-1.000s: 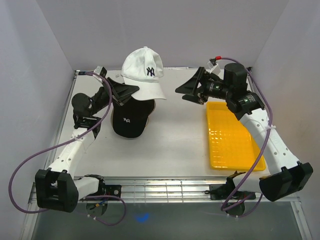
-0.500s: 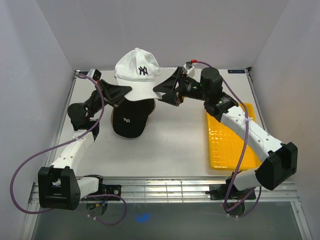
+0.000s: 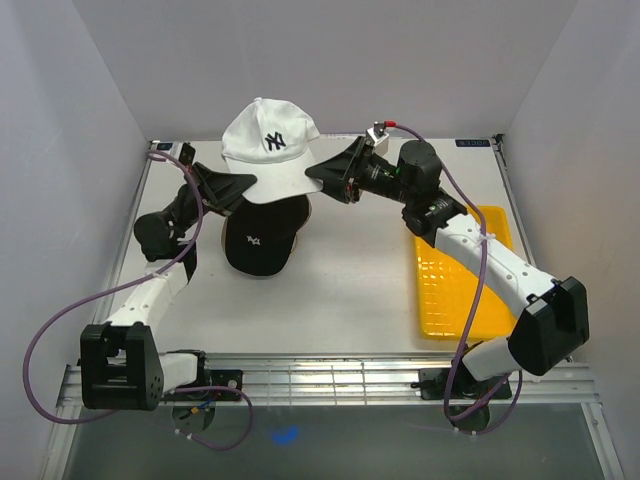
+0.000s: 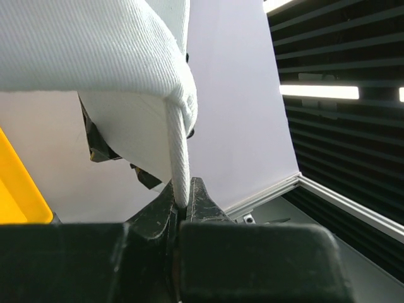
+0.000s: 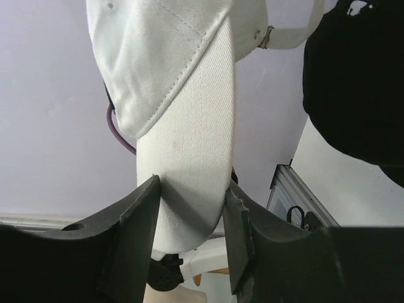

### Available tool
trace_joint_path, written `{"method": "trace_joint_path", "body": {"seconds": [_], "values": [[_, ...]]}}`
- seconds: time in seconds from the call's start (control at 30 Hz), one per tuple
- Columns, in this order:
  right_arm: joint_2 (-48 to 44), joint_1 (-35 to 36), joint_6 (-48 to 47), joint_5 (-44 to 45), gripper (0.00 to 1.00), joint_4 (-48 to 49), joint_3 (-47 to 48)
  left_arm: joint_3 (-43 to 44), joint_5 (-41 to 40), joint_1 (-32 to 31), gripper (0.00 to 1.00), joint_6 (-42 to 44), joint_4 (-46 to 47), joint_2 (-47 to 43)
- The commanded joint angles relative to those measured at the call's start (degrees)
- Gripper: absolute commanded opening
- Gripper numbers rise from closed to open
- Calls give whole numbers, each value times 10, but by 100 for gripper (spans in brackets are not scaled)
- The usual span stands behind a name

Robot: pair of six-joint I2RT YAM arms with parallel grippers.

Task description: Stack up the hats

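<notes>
The white cap with the dark NY mark (image 3: 268, 143) hangs in the air over the black cap (image 3: 258, 238), which lies on the table at back left. My left gripper (image 3: 243, 186) is shut on the white cap's rim; the left wrist view shows the white cap (image 4: 95, 50) and its edge pinched between the jaws of that gripper (image 4: 182, 190). My right gripper (image 3: 318, 180) stands open around the brim's right end. In the right wrist view the brim (image 5: 189, 145) is in the gap of that gripper (image 5: 190, 184), not yet pinched. The black cap (image 5: 360, 82) shows there too.
A yellow mesh tray (image 3: 465, 290) lies on the right of the table under my right forearm; its corner shows in the left wrist view (image 4: 19, 189). White walls close in the back and both sides. A metal rail runs along the near edge.
My right gripper swung left to the white cap's brim. My left gripper carried the cap a little left.
</notes>
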Motion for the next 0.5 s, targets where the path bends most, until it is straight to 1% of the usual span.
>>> {"method": "trace_joint_path", "body": {"seconds": [0.0, 0.07, 0.13, 0.17, 0.33, 0.47], "values": [[-2, 12, 7, -7, 45, 82, -2, 0, 13, 3, 0, -57, 36, 0], [-1, 13, 9, -7, 33, 94, -6, 3, 18, 9, 0, -60, 36, 4], [1, 15, 10, -6, 27, 100, -7, 6, 21, 15, 0, -61, 33, 6], [1, 19, 8, -3, 23, 109, -9, 9, 23, 17, 0, -62, 30, 8], [13, 40, -10, 5, 18, 122, -11, 26, 36, 25, 0, -62, 8, 33], [32, 60, -10, 5, 17, 161, -20, 49, 50, 55, 0, -71, 2, 69]]}}
